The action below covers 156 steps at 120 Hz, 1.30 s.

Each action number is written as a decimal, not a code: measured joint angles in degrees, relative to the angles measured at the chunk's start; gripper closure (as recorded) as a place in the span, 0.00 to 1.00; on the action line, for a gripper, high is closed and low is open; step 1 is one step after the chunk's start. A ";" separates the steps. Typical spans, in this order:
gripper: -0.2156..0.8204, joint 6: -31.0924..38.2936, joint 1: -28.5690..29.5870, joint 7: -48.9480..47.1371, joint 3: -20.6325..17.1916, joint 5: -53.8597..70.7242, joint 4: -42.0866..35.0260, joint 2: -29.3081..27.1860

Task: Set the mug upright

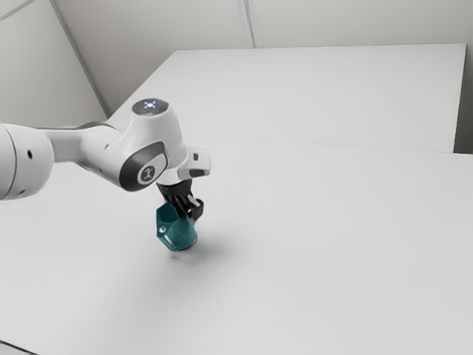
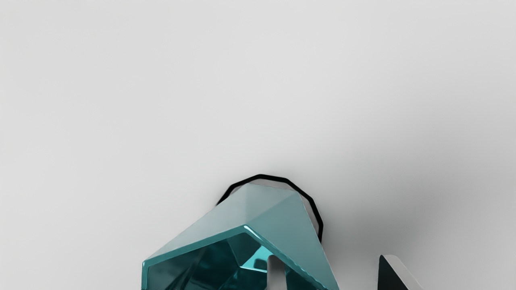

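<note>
The teal, faceted mug [image 1: 179, 233] is tilted on the table below the hand, its mouth toward the exterior view's left and its base toward the right. My gripper [image 1: 189, 212] is down at the mug's upper side. In the wrist view the mug [image 2: 278, 219] shows its angular rim and dark inside, with a black-edged base beyond. There the gripper [image 2: 332, 273] stands open across the mug's wall: one finger reaches inside the mouth, the other is outside with a gap to the wall. The handle cannot be made out.
The white table [image 1: 318, 244] spreads around the mug, and a further white surface [image 1: 318, 92] lies behind it. Pale walls stand at the back. A dark-edged strip crosses the exterior view's lower left corner.
</note>
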 joint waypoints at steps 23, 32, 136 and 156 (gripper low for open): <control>0.59 -0.18 -0.27 -0.03 0.07 -0.08 2.07 -0.51; 0.57 -0.53 -0.32 0.00 0.05 -0.14 3.11 -0.63; 0.24 -29.75 0.83 -0.35 0.88 -8.80 32.14 2.76; 0.23 -34.78 2.69 -0.42 2.43 -9.22 37.40 3.38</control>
